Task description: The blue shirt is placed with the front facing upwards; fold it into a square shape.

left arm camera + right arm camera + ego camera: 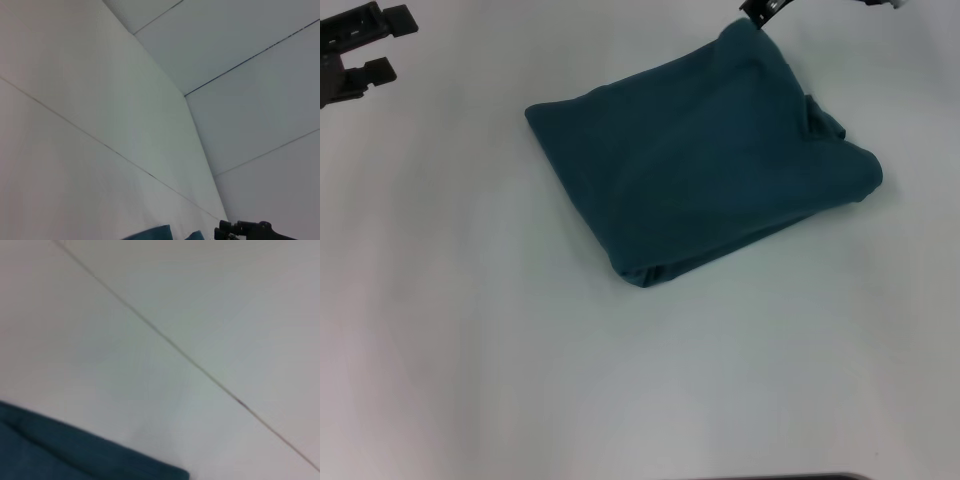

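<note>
The blue shirt [705, 165] looks like soft, matt knit cloth, its folded surface smooth with a few shallow creases and thicker rolled edges. The bench [470, 350] under it is a smooth, pale, matt surface with a faint sheen. The left gripper [365, 50], in the upper left of the frame, looks like matt black plastic.

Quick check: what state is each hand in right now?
Left hand: open, holding nothing, off to the far left of the blue shirt.
Right hand: at the shirt's far corner; state cannot be told.
</note>
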You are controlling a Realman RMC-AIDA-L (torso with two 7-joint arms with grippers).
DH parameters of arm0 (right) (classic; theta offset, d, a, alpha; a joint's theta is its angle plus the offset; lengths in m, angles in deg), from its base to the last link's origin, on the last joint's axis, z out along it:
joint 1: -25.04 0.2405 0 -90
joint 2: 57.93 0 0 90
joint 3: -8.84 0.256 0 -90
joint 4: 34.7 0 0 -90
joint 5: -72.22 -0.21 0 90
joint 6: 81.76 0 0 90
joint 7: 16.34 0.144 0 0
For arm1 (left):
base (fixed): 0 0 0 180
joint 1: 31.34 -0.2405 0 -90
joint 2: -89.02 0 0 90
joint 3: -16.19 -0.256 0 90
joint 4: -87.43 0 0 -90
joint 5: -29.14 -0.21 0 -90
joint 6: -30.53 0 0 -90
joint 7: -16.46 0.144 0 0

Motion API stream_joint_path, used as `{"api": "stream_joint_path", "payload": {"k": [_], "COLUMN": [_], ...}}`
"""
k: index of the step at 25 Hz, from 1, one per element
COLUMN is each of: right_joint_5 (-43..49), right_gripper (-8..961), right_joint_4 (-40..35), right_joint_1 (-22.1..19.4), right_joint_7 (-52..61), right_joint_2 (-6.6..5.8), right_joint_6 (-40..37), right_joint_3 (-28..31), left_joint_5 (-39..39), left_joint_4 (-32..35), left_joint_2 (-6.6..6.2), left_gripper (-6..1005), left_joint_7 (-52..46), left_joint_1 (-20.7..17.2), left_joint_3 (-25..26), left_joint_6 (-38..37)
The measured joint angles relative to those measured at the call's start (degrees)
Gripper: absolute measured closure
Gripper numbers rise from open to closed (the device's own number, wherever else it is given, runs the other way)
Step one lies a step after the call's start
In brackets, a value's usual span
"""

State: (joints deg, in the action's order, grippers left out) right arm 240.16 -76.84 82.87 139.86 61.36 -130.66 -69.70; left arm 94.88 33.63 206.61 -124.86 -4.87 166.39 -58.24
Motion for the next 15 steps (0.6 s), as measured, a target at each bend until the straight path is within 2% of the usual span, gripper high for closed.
{"api": "stream_joint_path", "payload": {"k": [2, 7, 12, 15], "right_joint_5": [0.0, -0.3, -7.0, -11.2], "right_gripper": [866, 676, 425, 375], "right_joint_4": [0.5, -0.5, -4.5, -5.7], "right_joint_1": [0.1, 0.1, -0.5, -1.1], "right_joint_7": [0.1, -0.1, -6.4, -8.1], "right_joint_2": [-0.23, -0.61, -0.97, -1.91], "right_joint_6": [0.5, -2.1, -15.5, -23.3], "right_joint_3": [1.1, 7.1, 17.2, 21.3], "left_joint_5": [0.0, 0.0, 0.0, 0.0], "left_joint_4": [0.0, 0.0, -0.1, -0.3], "left_joint_2": [0.06, 0.09, 0.01, -0.06], "left_gripper": [50, 50, 50, 51], "left_joint_7": [0.0, 0.0, -0.1, -0.1], "left_joint_1": [0.0, 0.0, 0.4, 0.4], "left_joint_3": [0.0, 0.0, 0.0, -0.1], "left_joint_6": [0.0, 0.0, 0.0, 0.0]}}
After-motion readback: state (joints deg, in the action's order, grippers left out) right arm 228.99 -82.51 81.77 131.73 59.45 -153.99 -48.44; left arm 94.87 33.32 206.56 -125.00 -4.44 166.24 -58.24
